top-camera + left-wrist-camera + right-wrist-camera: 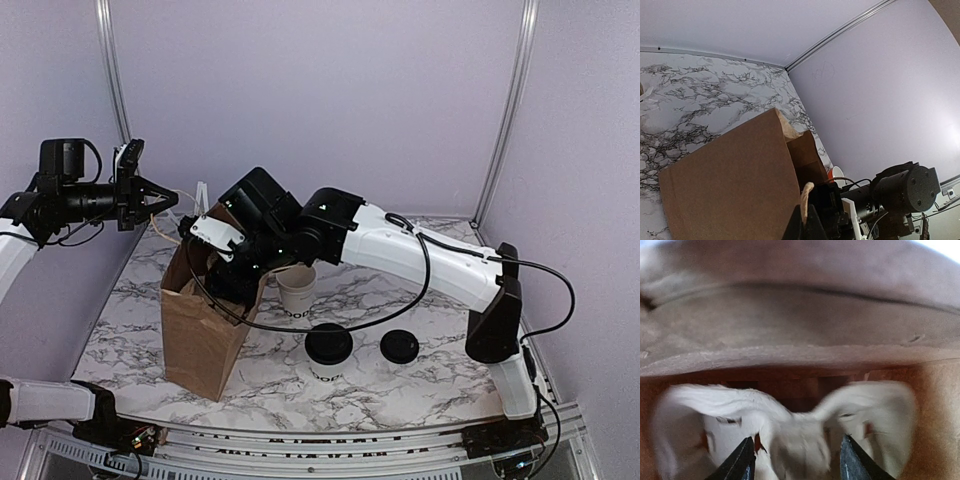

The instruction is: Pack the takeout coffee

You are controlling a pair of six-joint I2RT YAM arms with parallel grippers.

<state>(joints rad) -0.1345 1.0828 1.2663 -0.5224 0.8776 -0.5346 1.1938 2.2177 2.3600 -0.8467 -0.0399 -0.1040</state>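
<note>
Nearest to the camera is the front edge of the marble counter [420, 390], which carries everything. On its left part, toward the front, a brown paper bag [200, 335] stands upright with its mouth open. From the right edge the right arm [420, 255] reaches across and goes down into this mouth. The right hand [800, 465] is inside the bag with its two fingers wide apart; a blurred white thing [790, 432] lies in front of them, and I cannot tell what it is. The left hand [172, 204] hangs above the far left corner, closed on the bag's paper handle [805, 197]. The takeout coffee [328, 350] stands outside the bag, near the middle of the front edge. A lidless cup [296, 290] stands behind it, and a loose lid [399, 346] lies just to its right.
</note>
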